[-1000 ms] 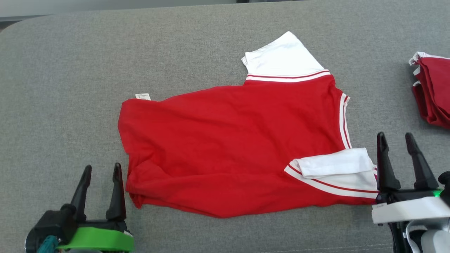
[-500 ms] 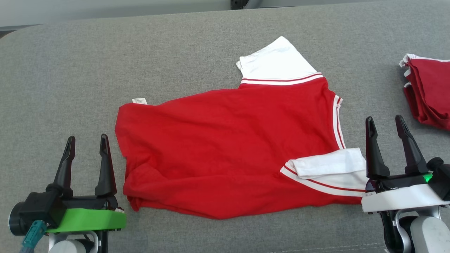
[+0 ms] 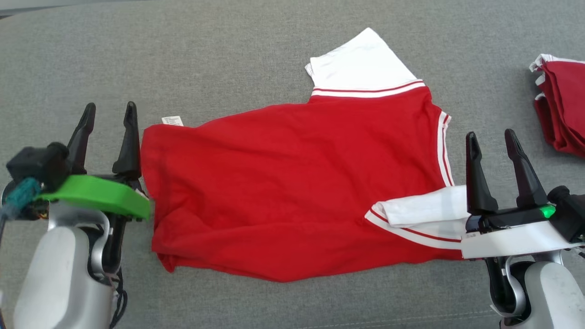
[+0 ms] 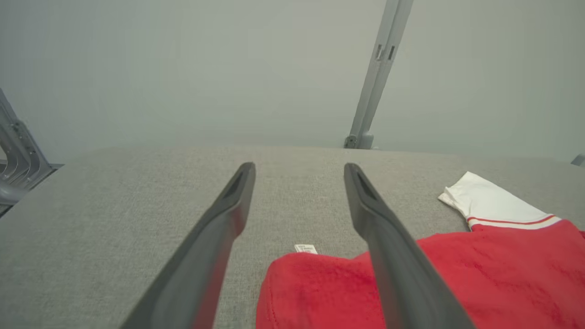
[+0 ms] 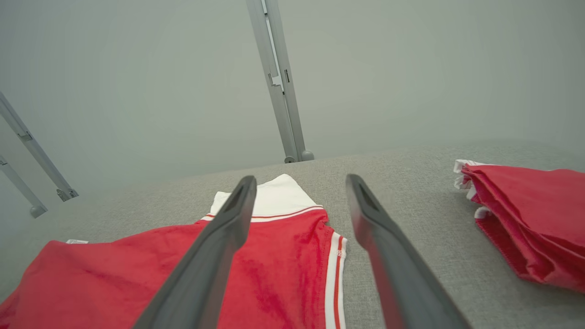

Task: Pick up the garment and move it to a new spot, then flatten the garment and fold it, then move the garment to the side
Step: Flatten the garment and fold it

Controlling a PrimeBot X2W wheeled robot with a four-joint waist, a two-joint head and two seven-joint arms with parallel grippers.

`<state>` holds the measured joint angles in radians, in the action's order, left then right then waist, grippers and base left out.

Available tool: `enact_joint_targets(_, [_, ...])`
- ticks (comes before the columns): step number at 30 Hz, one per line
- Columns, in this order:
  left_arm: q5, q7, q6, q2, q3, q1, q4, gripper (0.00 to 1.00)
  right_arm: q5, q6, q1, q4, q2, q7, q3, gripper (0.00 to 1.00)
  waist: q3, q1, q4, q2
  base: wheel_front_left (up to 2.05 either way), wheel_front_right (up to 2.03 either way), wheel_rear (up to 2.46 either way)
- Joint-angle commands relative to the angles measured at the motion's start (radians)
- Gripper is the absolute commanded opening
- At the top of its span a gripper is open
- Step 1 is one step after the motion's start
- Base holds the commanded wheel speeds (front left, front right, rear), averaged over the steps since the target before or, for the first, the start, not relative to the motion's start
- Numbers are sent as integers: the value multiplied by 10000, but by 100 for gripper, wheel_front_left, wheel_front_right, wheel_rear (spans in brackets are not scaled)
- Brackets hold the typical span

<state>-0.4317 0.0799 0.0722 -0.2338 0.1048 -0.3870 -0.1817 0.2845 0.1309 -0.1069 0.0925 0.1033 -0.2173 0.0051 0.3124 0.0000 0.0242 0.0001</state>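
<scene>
Both the left fingers (image 3: 128,146) and right fingers (image 3: 476,183) gape empty beside the garment (image 3: 292,183). Leave the doubled sleeve (image 3: 425,208) by the right ones unflattened, and folding could trap that crease

Cut edges, covered cloth, unreadable print

The red pile (image 3: 564,114) runs off the head view's right edge, so its extent cannot be told. The label (image 3: 172,120) is too small to read. The right gripper (image 3: 490,134) covers the near sleeve (image 3: 420,208) at its end. Both wrist views crop the shirt (image 4: 512,274) at the bottom.
</scene>
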Motion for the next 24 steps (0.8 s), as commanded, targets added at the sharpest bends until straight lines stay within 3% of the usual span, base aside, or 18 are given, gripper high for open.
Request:
enact_joint_targets(1, [-148, -298, 99, -135, 18, -274, -378, 100, 61, -4, -152, -65, -21, -20, 41, 100, 303, 0, -251, -1, 0, 0, 0])
enact_joint_targets(6, [-1055, -1586, 403, -340, 115, -1150, -2124, 100, 190, -2, -452, -374, -90, -144, 279, 100, 617, 0, -479, -1, 0, 0, 0])
enact_joint_targets(13, [-1831, -2115, 565, -527, 382, -1711, -3573, 100, 329, -4, -669, -731, -116, -239, 354, 100, 799, 0, -601, -1, 0, 0, 0])
enact_joint_targets(15, [-2028, -2171, 591, -552, 501, -1755, -3772, 40, 387, -4, -694, -831, -61, -246, 317, 100, 796, 0, -606, -1, 0, 0, 0])
enact_joint_targets(16, [-2089, -2121, 583, -588, 552, -1805, -3836, 0, 449, -4, -729, -895, -19, -250, 292, 100, 797, 0, -606, -1, 0, 0, 0])
enact_joint_targets(24, [-2318, -1458, 588, -814, 1021, -2029, -3894, 0, 723, -3, -1831, -1597, 606, -45, 98, 100, 773, 0, -526, -1, 0, 0, 0])
